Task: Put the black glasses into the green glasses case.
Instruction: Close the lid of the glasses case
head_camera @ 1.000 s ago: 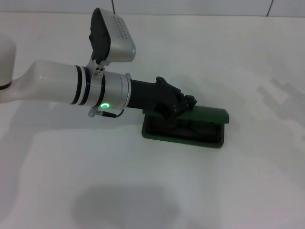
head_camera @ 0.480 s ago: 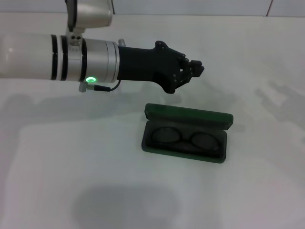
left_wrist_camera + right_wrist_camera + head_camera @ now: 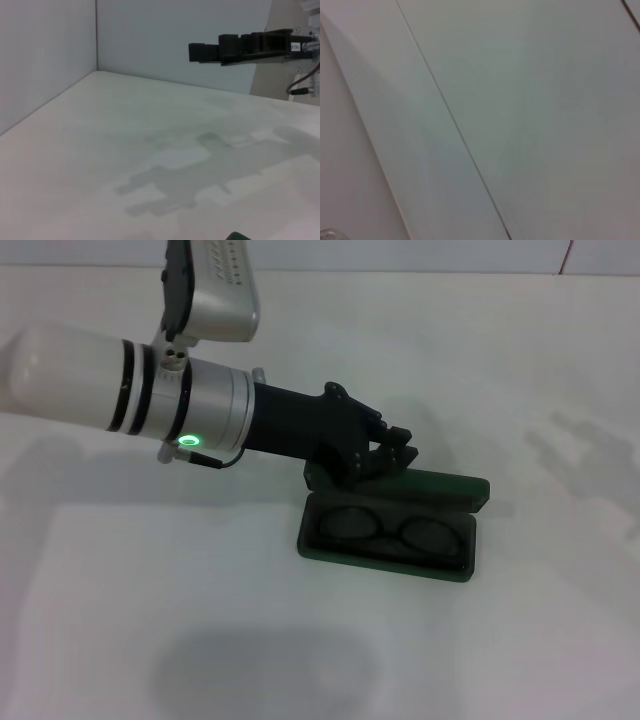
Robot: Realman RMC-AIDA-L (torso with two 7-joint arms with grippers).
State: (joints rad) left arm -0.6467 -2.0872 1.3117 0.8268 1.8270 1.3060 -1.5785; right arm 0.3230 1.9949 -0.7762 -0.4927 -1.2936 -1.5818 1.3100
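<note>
Glasses: the black glasses (image 3: 388,531) lie inside my green glasses case (image 3: 390,525), lenses side by side, their long axis running along the case's length, roughly parallel to the near edge of the surface (image 3: 520,640).
Case: it sits open around the middle of the surface, a little toward the right edge, its lid standing up along the far side; the tray's long side faces the near edge.
Writing: I can read no lettering on the case from here; a small white label on my wrist hardware shows in the left wrist view, too small to read.
My left hand: my left hand (image 3: 397,452) hangs over the far left corner of the case, just above the lid, its fingers (image 3: 205,51) drawn together on nothing.
My right hand: above the surface, in sight in the left wrist view.
Room: bare surface lies open on every side of the case, widest toward the near edge and the left edge.
</note>
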